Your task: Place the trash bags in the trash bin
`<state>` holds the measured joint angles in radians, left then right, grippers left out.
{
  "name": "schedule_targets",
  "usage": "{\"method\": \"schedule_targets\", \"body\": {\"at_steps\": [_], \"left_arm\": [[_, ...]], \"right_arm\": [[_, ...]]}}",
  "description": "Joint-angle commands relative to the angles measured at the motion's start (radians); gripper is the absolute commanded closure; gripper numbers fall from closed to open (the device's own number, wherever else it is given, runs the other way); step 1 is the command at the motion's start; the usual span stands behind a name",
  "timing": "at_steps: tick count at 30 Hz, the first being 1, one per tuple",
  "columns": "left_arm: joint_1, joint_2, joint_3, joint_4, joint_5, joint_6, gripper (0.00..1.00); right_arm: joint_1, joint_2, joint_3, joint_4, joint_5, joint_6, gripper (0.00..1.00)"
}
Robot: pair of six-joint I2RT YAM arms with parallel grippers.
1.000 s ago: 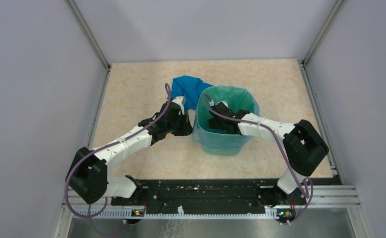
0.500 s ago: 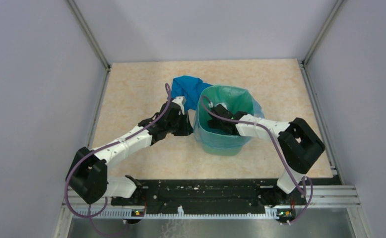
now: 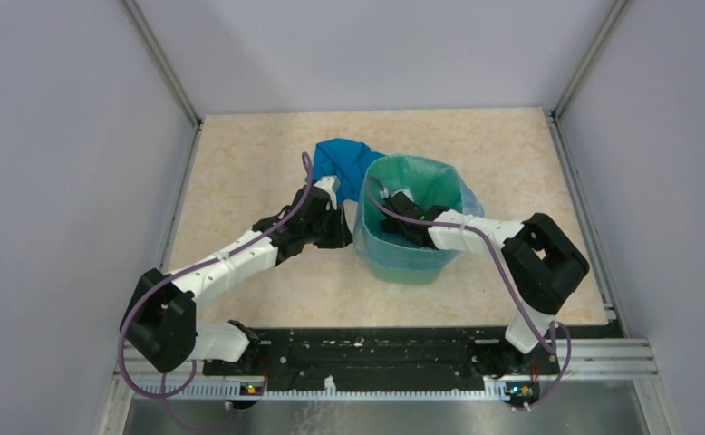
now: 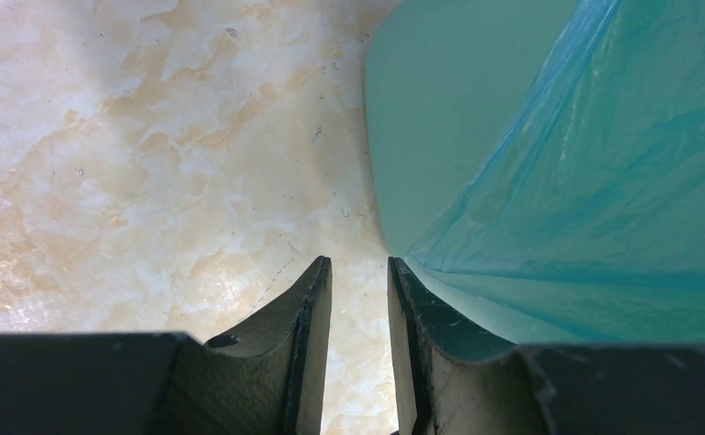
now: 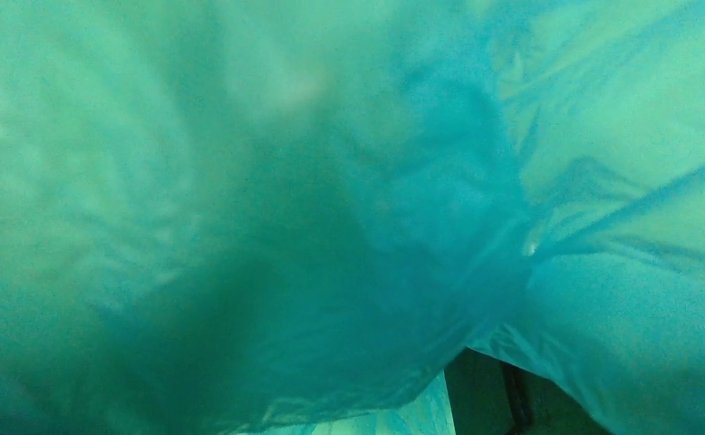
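Blue bag (image 3: 342, 161): part of it lay spread inside the bin (image 4: 439, 118), folded over the rim and hanging down the outer wall. A darker, bunched part lay on the table (image 3: 249, 154) just behind the bin's left corner, outside it.
Bin: it stood upright near the middle of the table, mouth up, between the two arms.
Done: I judged the lining largely in place, since film covered the inside and most of the rim.
Left to do: the bunch outside was not yet in the bin. I could not tell whether it was a tail of the same bag or a second one.
Right gripper (image 3: 400, 207): it reached down inside the bin. Its camera showed only film pressed close, so I could not tell whether the jaws were apart or clamped on film.
Left gripper (image 4: 358, 265): it sat low beside the bin's left wall, jaws a narrow gap apart with nothing between them and bare table visible through the gap. One finger was just beside the film-covered wall; I could not confirm contact.
Surface: beige marbled top, flat, with faint specks and scuffs.
Room: plain grey panels (image 3: 59, 181) closed three sides, with metal posts (image 3: 161, 65) at the rear corners. A black rail (image 3: 376, 349) along the near edge carried both arm bases.
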<state>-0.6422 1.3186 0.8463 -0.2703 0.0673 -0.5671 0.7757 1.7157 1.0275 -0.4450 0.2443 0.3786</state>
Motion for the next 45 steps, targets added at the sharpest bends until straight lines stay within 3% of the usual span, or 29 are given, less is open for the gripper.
{"method": "schedule_targets", "body": {"at_steps": [1,17,45], "left_arm": [[0.003,0.004,0.017,0.027,0.007,0.019,0.64],[0.004,0.017,0.03,0.025,0.022,0.022,0.64],[0.004,0.028,0.033,0.025,0.037,0.016,0.65]], "right_arm": [[-0.008,0.062,-0.028,0.019,0.015,0.007,0.31],[-0.008,-0.038,0.103,-0.156,0.041,0.027,0.31],[-0.008,-0.151,0.179,-0.254,0.051,0.055,0.33]]}}
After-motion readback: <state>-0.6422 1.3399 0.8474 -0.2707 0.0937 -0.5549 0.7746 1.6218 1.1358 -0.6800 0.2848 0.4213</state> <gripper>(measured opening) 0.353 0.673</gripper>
